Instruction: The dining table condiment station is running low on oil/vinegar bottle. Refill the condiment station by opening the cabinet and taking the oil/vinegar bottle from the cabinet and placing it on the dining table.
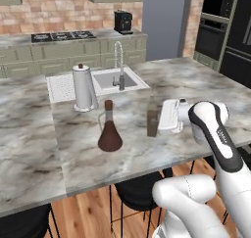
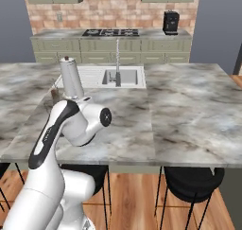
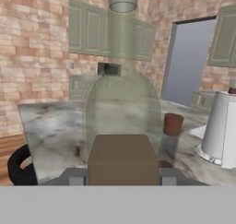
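Note:
The oil/vinegar bottle (image 1: 152, 125) stands upright in my gripper (image 1: 157, 120), which is shut on it from the right side. Its base is at or just above the dining table's marble top (image 1: 196, 85), near the front edge; I cannot tell if it touches. In the hand view the oil/vinegar bottle (image 3: 123, 156) stands right in front of the camera, brown below and clear above, with the grey fingertips (image 3: 76, 176) pressed to both sides. Sage-green wall cabinets (image 3: 87, 27) hang on the brick wall behind, doors shut.
A cone-shaped brown flask (image 1: 109, 130) with a cork stands just left of the bottle. A paper towel roll on a holder is beyond it, beside the inset sink (image 1: 110, 79) and faucet (image 1: 119, 65). Black stools (image 1: 135, 193) sit under the table's front edge.

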Robot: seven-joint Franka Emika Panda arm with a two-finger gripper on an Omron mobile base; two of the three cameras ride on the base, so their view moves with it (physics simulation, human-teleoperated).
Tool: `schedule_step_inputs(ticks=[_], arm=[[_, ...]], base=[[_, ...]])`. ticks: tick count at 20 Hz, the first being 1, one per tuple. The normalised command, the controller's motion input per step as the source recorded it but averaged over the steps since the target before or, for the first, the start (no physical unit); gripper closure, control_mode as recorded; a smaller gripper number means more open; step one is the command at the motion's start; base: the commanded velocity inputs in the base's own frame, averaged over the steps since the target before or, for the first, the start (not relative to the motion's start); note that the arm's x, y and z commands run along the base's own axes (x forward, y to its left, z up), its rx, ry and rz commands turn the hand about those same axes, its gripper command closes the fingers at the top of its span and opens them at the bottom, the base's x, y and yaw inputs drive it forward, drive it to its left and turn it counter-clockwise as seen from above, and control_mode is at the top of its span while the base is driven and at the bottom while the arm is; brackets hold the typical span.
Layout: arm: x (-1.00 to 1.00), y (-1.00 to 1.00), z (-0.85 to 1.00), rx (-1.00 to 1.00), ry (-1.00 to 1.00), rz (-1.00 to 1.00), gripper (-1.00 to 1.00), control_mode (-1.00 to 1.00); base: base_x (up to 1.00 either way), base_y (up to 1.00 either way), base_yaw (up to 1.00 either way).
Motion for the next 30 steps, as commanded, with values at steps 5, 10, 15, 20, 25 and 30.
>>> schedule_step_inputs(ticks=[5,10,15,20,25,30], arm=[[0.31,-0.01,-0.26,0.04,0.00,0.03,1.00,-1.00],[0.31,-0.10,-0.31,0.07,0.00,0.07,1.00,-1.00],[0.27,-0.13,-0.17,0.02,0.00,0.06,1.00,-1.00],[0.30,-0.10,-0.01,0.00,0.00,0.00,1.00,-1.00],[0.18,-0.02,-0.15,0.00,0.00,0.00,1.00,-1.00],[0.05,0.00,-0.42,-0.03,-0.04,0.00,1.00,-1.00]], base=[[0.00,0.00,0.00],[0.00,0.00,0.00],[0.00,0.00,0.00],[0.00,0.00,0.00],[0.00,0.00,0.00],[0.00,0.00,0.00]])
